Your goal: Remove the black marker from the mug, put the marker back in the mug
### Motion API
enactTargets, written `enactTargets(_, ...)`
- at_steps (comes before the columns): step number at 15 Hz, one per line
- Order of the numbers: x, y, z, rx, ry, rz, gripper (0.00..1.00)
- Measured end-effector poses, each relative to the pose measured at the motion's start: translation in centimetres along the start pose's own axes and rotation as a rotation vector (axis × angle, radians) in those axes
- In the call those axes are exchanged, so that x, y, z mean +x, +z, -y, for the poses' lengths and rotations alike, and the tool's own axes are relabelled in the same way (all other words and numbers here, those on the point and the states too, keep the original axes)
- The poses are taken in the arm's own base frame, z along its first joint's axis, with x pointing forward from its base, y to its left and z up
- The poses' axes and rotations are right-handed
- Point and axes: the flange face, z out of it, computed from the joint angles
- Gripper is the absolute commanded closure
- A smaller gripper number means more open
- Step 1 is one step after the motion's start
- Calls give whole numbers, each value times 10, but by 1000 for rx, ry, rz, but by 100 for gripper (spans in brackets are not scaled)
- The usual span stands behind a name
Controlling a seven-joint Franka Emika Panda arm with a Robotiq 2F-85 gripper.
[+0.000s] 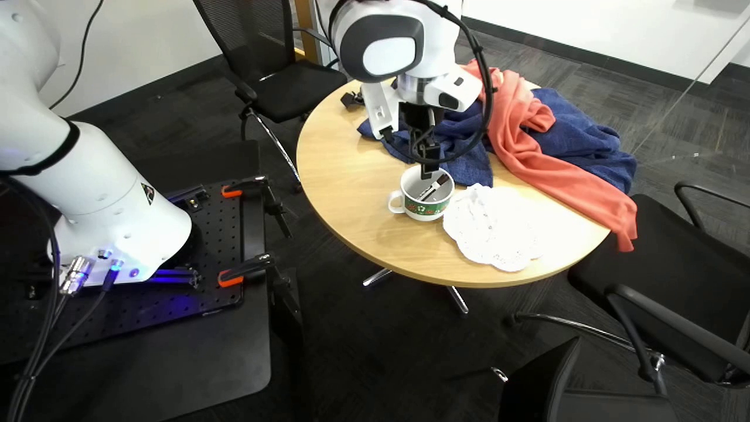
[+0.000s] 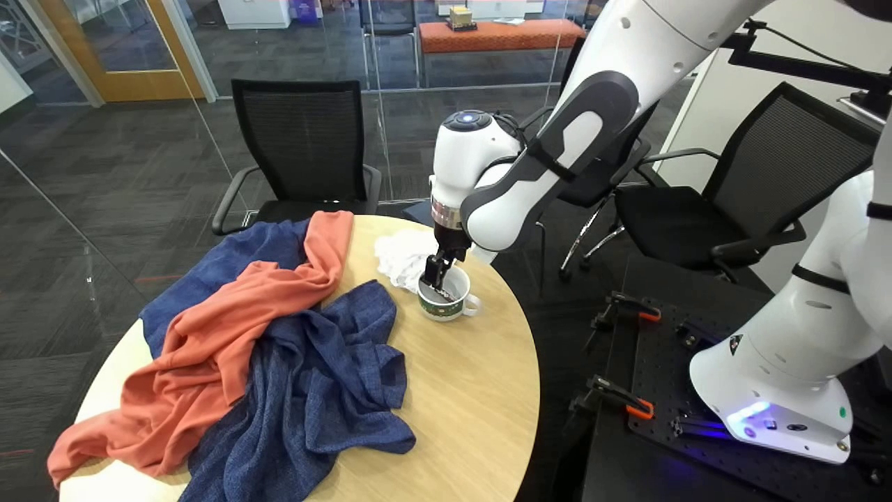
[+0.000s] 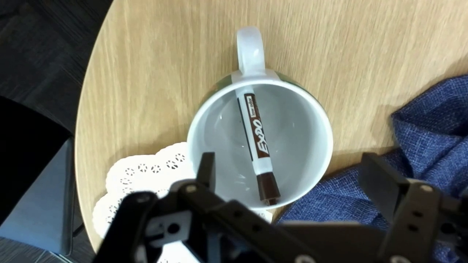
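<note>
My fingers [image 3: 207, 170] are apart, one over the mug [image 3: 294, 142] near the edge of the bench [image 3: 146, 80], one beyond its rim. The black marker [image 3: 257, 144] leans inside. Closing off-centre, I might clamp the mug wall instead; height is hard to judge.

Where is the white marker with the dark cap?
In the wrist view, the slim white marker slants inside the round white mug, dark cap toward the picture's bottom, opposite the curved handle.

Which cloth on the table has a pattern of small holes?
The white doily beside the mug; the coral cloth and navy cloth show none.
</note>
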Motion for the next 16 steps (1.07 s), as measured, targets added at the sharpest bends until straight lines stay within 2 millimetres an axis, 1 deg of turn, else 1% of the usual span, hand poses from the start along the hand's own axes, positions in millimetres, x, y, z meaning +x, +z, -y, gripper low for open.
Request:
enactTargets(1,2,3,-1,-1,1,2,19)
enactTargets(3,5,10,-2,-2,4,6,34)
enactTargets(4,7,14,-3,-3,6,8,34)
enactTargets(5,8,18,-4,-5,8,11,38)
enactTargets(6,10,21,-6,-7,11,14,35)
enactTargets(9,14,33,-10,-12,18,24,36)
enactTargets(11,15,41,-12,-16,20,32,35)
enactTargets(13,17,49,-13,-20,20,39,41)
enactTargets(16,20,59,-14,-24,20,46,44)
